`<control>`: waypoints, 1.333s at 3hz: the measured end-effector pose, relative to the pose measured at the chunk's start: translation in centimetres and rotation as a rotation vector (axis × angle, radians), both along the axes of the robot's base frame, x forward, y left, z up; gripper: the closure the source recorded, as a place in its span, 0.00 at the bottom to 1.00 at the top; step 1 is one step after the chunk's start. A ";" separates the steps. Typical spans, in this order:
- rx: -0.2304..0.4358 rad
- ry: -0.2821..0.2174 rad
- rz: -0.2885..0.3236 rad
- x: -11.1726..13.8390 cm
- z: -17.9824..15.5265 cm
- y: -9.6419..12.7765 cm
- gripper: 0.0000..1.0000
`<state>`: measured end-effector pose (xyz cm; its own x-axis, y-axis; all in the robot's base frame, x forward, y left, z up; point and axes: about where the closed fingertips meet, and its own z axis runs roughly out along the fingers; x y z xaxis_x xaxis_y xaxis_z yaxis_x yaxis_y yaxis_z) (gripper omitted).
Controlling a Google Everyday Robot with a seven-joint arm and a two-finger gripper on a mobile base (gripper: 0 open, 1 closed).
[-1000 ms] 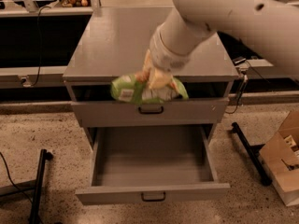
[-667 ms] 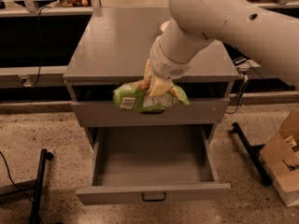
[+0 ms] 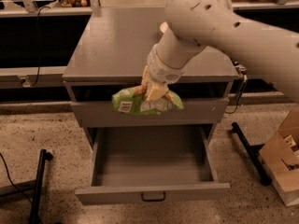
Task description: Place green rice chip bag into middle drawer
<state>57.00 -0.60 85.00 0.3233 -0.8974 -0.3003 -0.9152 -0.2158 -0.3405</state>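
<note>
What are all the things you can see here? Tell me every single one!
green rice chip bag: one, bright green, hanging in the air above the open drawer
middle drawer: one, grey, pulled open low on the cabinet
upper drawer front: one, grey, behind the bag
cabinet: one, grey, middle of the view
cardboard box: one, brown, on the floor at the right
stand legs: two, black, on the floor either side of the cabinet
arm: one, white, reaching in from the upper right
claw: one, yellowish, shut on the bag's top in front of the cabinet
</note>
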 end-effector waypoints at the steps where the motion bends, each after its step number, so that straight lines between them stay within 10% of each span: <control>1: 0.016 0.054 -0.011 1.5 -6.3 1.4 1.00; 4: 0.187 -0.042 -0.050 5.9 -13.5 6.0 1.00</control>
<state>62.86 5.43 71.48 0.2949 -0.8425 -0.4507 -0.9075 -0.0993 -0.4082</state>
